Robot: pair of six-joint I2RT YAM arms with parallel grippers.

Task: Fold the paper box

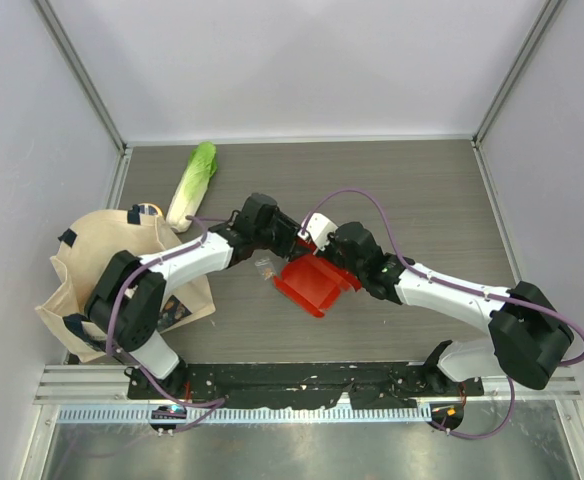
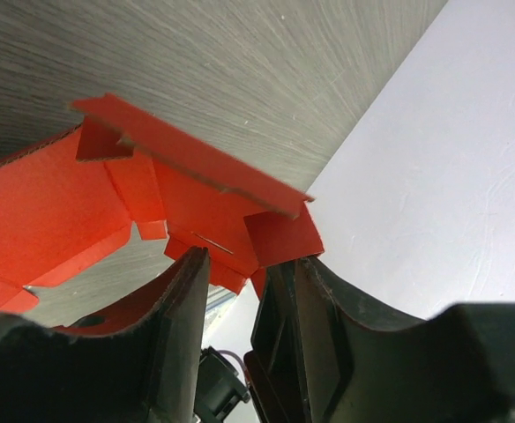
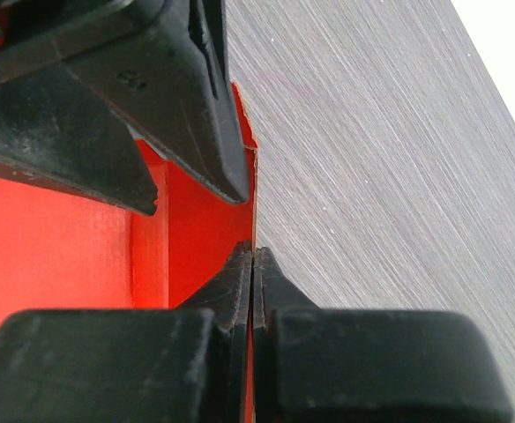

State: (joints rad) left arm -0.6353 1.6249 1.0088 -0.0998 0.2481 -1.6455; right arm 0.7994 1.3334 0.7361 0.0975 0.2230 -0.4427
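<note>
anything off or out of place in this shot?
Mostly fine. The red paper box is half-formed between both end effectors, one flap jutting out unfolded in the left wrist view. Oddities: a small brownish scrap beside the box, unidentifiable, and a cabbage plus tote bag unrelated to folding.

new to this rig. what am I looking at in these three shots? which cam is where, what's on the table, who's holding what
Two robot arms bolted at the table's near edge, each ending in a two-finger gripper. The wide shot comes from a fixed camera above and behind them; the other two are cameras on each wrist, looking past their own fingers.

On the table: a red paper box, partly folded, in the middle; a beige tote bag and a cabbage on the left.

The right gripper is shut, pinching one thin wall of the box. The left gripper has its fingers on either side of a flap at the box's edge; I can't tell whether it actually grips.
</note>
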